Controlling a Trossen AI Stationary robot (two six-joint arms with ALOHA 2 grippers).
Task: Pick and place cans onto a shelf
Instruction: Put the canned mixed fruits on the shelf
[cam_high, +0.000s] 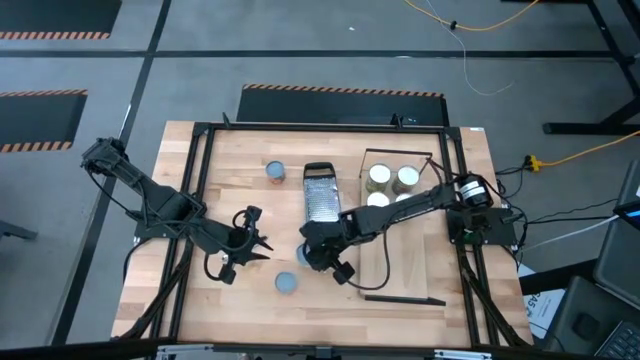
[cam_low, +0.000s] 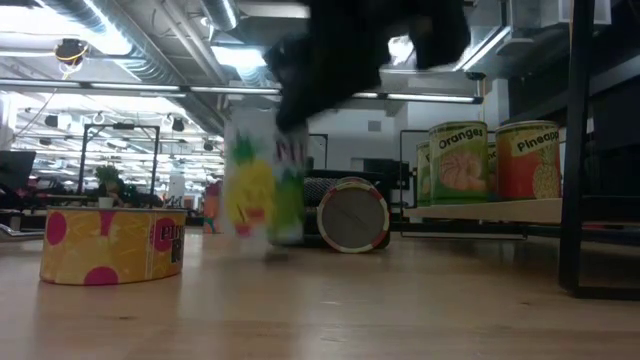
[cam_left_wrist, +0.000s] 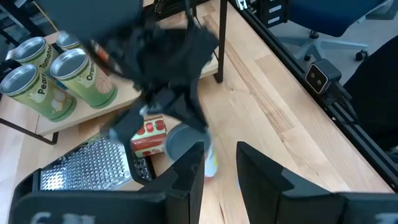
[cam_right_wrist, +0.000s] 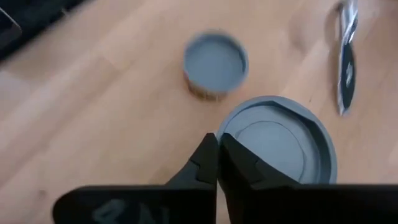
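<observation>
Grey-topped can (cam_right_wrist: 277, 140) is held by its rim in the shut right tool (cam_right_wrist: 219, 163).

Tabletop (cam_high: 250, 160): pale wood, butcher-block strips w/ visible grain, satin sheen, smooth. Shelf (cam_high: 405, 275) at about 3 o'clock on the table: same light wood, thin matt-black metal edge rails. Cans on shelf (cam_left_wrist: 84, 78): glossy paper labels, bright ribbed metal tops, shiny. Can near table centre (cam_right_wrist: 273, 146): lid looks matt grey-blue, smooth, prob. plastic. Low can (cam_low: 112, 245) at approx. 6 o'clock: printed paper wrap, semi-gloss. Can lying on its side (cam_low: 352, 215): dull silver metal end, red rim. Grater (cam_left_wrist: 84, 168) at centre: perforated steel, rough, glinting; black handle, looks plastic. Right gripper (cam_right_wrist: 217, 165) fingers: matt black, smooth. Frame round table (cam_high: 300, 127): black metal, matt.
</observation>
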